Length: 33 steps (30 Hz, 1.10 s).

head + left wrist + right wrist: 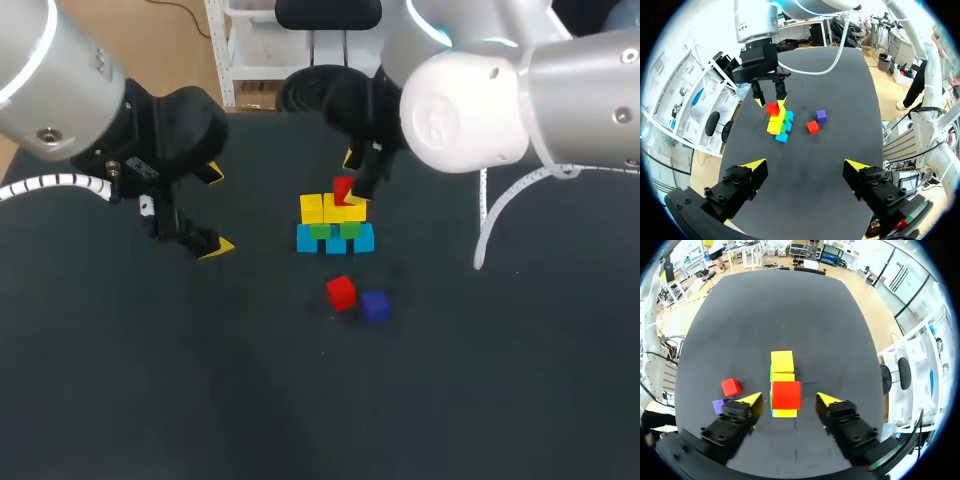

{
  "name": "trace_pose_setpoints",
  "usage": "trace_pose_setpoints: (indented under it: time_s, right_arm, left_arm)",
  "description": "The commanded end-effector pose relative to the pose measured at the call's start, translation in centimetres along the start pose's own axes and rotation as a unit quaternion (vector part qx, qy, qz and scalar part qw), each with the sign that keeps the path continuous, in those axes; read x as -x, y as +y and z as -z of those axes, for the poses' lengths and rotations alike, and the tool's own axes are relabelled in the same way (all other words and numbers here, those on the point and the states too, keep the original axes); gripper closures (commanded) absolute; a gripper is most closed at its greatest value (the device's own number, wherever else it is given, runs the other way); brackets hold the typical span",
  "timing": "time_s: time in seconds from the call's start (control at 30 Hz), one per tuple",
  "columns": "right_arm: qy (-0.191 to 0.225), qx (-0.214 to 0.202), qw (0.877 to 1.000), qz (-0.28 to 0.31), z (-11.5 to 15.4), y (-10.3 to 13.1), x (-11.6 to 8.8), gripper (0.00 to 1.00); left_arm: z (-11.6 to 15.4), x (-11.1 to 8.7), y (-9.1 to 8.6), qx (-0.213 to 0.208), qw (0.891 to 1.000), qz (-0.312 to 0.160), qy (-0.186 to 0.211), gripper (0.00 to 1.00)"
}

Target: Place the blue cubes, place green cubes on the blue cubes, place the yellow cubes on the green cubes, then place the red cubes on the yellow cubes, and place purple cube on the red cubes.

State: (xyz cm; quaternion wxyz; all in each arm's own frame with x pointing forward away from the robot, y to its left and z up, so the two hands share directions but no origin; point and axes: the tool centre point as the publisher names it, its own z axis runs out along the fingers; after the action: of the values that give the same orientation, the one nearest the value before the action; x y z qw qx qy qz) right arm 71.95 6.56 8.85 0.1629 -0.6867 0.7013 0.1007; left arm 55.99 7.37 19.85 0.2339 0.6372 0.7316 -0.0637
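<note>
One red cube [786,395] sits on the yellow cubes [782,361] mid desk [500,400]. The right tool [788,399] straddles it, spread and untouching, apparently leaving it to rest. The left tool [806,165] is spread, well aside. The second red cube [341,292] and purple cube [375,305] lie near the stack, on its robot side.

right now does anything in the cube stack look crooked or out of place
Nothing stands out. The stack looks upright, with the red cube sitting flat on the yellow cubes between the fingers of the open right gripper. A second red cube and the purple cube lie loose beside it, not yet placed.
</note>
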Motion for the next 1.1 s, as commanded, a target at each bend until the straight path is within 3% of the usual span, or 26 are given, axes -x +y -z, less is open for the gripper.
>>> trace_pose_setpoints:
  time_s: [0.03, 0.27, 0.6, 1.1]
  right_arm:
    - [-0.009, -0.008, 1.000, -0.003, 1.5, 0.4, -0.5, 0.00]
    - [-0.036, -0.025, 0.999, -0.016, 4.7, 1.1, -2.2, 0.00]
    - [-0.105, -0.067, 0.990, -0.061, 8.1, 2.6, -6.8, 0.00]
    - [-0.177, -0.063, 0.979, -0.081, 8.3, 6.8, -10.7, 0.00]
  left_arm:
    - [0.0, -0.1, 0.0, 0.000, 1.000, -0.001, -0.001, 0.00]
    - [0.0, -0.1, 0.0, 0.000, 1.000, -0.001, -0.001, 0.00]
    - [0.0, -0.1, 0.0, 0.000, 1.000, -0.001, -0.001, 0.00]
    - [0.0, -0.1, 0.0, 0.000, 1.000, -0.001, -0.001, 0.00]
